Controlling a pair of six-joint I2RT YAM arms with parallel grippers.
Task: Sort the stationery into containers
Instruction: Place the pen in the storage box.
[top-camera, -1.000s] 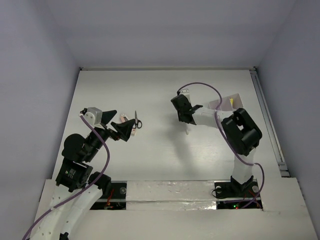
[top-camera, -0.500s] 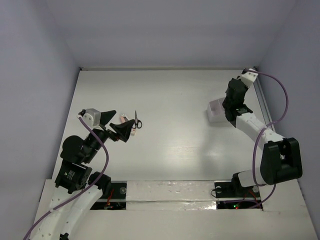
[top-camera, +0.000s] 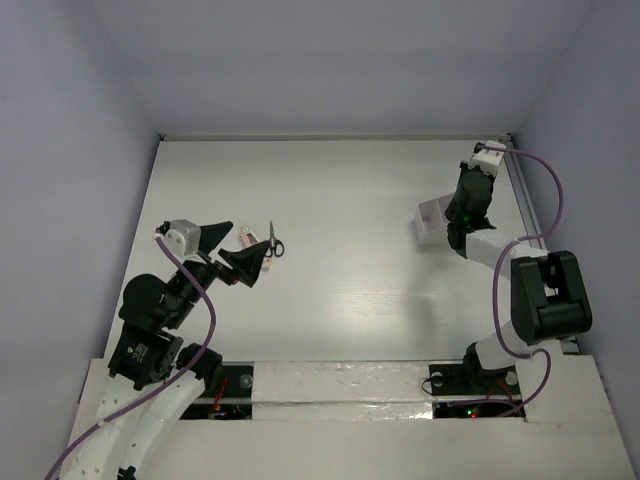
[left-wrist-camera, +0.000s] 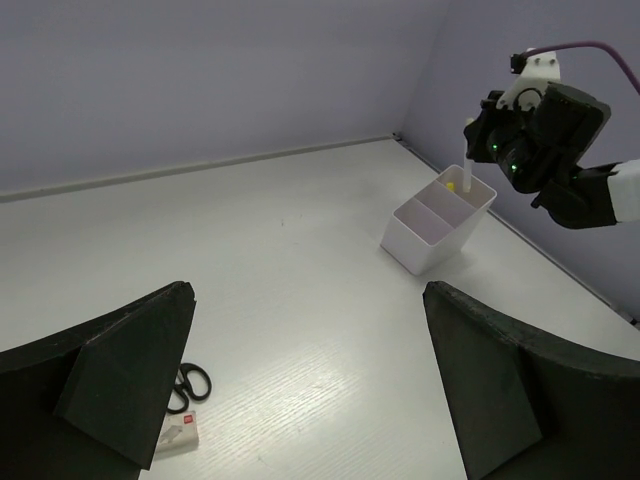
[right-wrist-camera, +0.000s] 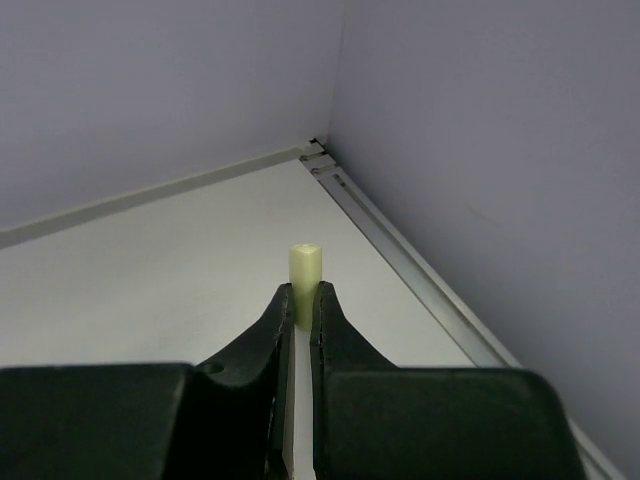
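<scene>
Right gripper clamped on thin white pen with pale-yellow end, upright over translucent whitish box at 2 o'clock, likely for dropping in. Left gripper spread apart near black-handled scissors, 9 o'clock.

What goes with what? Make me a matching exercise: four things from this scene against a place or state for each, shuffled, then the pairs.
Things
1. scissors
2. pen
3. box
4. left gripper

Places or states
A. clamped upright in the right gripper
B. open, holding nothing
C. flat on the table, beside a small pale block
D. divided in three, standing under the right gripper

Pairs: 1-C, 2-A, 3-D, 4-B
</scene>
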